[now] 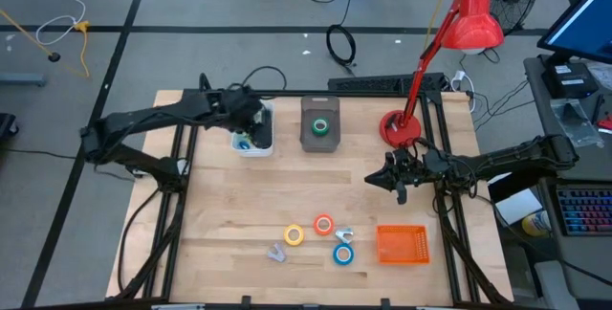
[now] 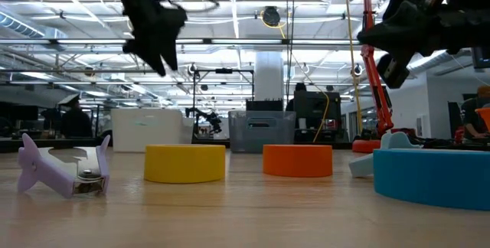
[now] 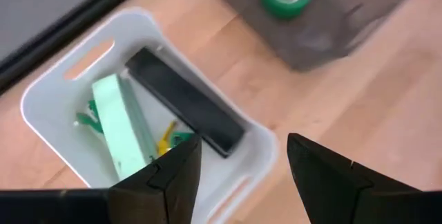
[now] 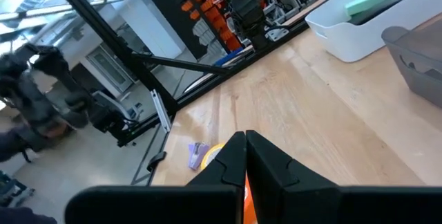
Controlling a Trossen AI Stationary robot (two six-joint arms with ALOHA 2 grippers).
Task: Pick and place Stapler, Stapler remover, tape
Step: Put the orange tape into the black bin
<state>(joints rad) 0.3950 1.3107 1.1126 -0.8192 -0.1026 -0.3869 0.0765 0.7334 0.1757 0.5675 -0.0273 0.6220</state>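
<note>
My left gripper [image 3: 242,148] is open and hovers over the white bin [image 3: 41,92] at the table's far left [image 1: 253,152]. A black stapler [image 3: 183,99] and a mint-green stapler [image 3: 121,124] lie inside that bin. The green tape [image 1: 322,125] lies in the grey bin [image 1: 320,144] beside it. The yellow tape [image 1: 294,236], orange-red tape [image 1: 324,224] and blue tape [image 1: 343,253] lie flat on the near part of the table. A lavender stapler remover [image 1: 277,252] lies left of them, and a pale one [image 1: 344,235] among them. My right gripper [image 1: 395,184] is shut, raised above the table's right half.
An orange mesh basket [image 1: 402,244] sits at the near right. A red desk lamp [image 1: 402,126] stands on its base at the far right, its head leaning beyond the table. Bare wood lies between the bins and the tape rolls.
</note>
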